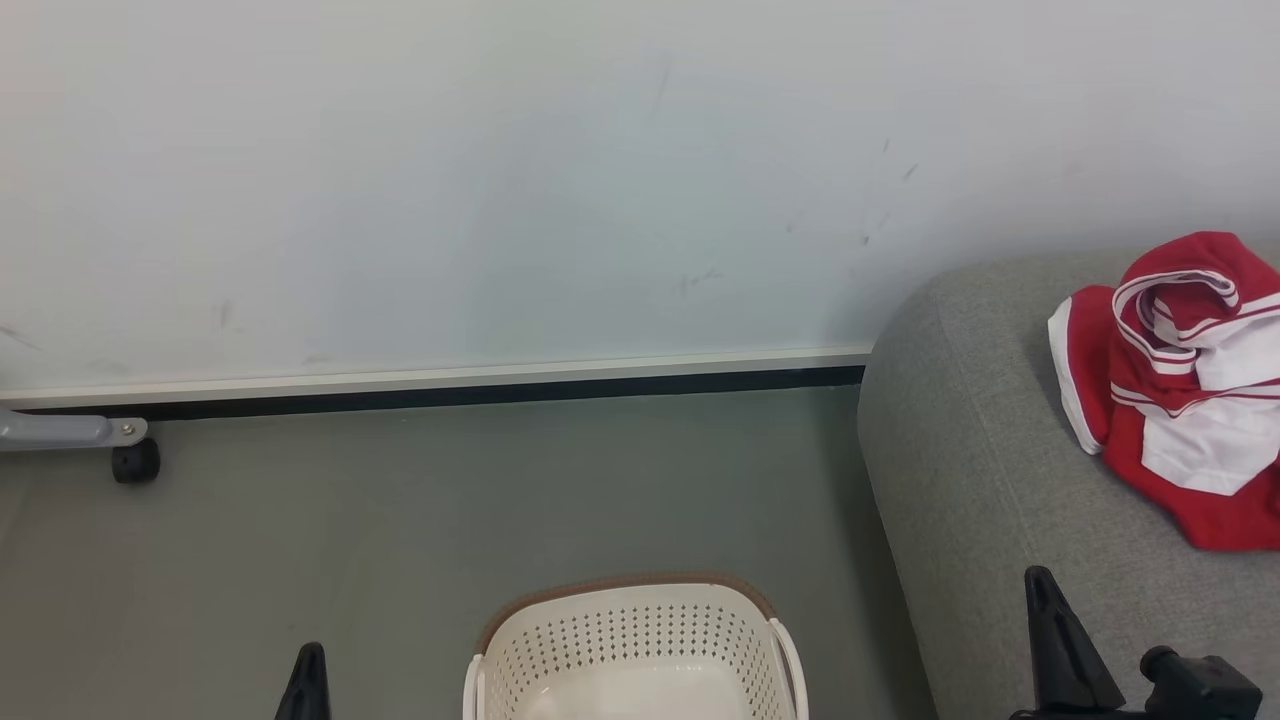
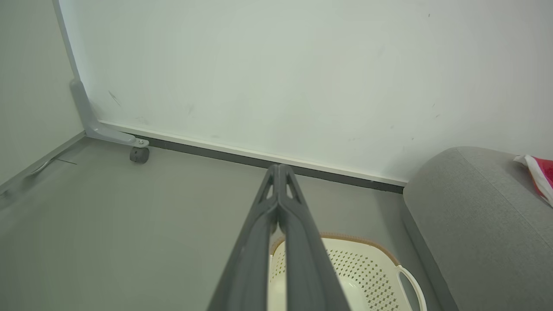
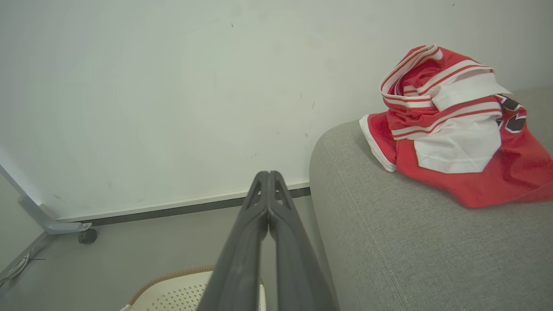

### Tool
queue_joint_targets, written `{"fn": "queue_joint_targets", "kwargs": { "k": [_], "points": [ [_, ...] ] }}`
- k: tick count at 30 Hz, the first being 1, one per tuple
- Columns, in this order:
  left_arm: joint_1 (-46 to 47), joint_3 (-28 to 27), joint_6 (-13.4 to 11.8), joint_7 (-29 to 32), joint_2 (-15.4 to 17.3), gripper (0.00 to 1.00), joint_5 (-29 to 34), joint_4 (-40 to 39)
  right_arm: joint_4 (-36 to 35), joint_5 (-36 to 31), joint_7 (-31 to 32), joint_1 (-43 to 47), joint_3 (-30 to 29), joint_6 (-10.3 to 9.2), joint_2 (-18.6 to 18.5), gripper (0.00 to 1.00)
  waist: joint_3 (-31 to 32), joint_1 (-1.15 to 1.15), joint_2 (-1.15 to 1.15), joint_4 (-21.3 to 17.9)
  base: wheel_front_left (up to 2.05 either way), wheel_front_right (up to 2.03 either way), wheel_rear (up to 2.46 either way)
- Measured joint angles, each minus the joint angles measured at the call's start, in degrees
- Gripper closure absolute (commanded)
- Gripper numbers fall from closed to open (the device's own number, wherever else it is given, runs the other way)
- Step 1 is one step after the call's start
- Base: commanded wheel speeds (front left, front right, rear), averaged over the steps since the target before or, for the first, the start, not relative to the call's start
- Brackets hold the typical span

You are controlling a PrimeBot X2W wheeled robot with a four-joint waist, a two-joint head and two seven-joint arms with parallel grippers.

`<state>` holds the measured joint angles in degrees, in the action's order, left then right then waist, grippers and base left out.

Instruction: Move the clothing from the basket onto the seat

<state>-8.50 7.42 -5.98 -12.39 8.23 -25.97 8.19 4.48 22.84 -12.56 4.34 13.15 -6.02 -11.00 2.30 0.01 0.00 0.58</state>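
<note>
Underfoot, a smooth grey floor (image 1: 400, 540) meets a pale, scuffed wall (image 1: 450, 180) at a white-and-black skirting strip (image 1: 450, 385). Far left, a grey bracket (image 1: 60, 430) carries a black castor (image 1: 135, 462). To my right, the grey woven seat (image 1: 980, 480) bears the clothing (image 1: 1180, 390), a red-and-white heap. Before me, the cream perforated basket (image 1: 640, 630) stands on the floor beside the seat. Dark print on the cloth is folded and unreadable. My left gripper (image 2: 279, 169) and right gripper (image 3: 268, 175) have their fingers pressed together, holding nothing.

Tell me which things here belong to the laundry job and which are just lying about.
Part of the job: red clothing, basket, sofa seat.
Just lying about: small black wheel, grey metal leg above it.
</note>
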Motion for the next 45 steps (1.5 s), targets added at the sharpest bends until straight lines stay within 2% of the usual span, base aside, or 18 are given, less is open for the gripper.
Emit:
{"fn": "queue_joint_targets", "kwargs": {
  "k": [45],
  "points": [
    [6.4,-6.8,6.6,10.3,-3.0,1.0,-34.9,4.5,6.6,36.5,10.5,-4.5,-11.0,6.55,4.5,1.0,-1.3,0.0,0.0,-0.3,0.0,0.0,0.0]
  ]
}}
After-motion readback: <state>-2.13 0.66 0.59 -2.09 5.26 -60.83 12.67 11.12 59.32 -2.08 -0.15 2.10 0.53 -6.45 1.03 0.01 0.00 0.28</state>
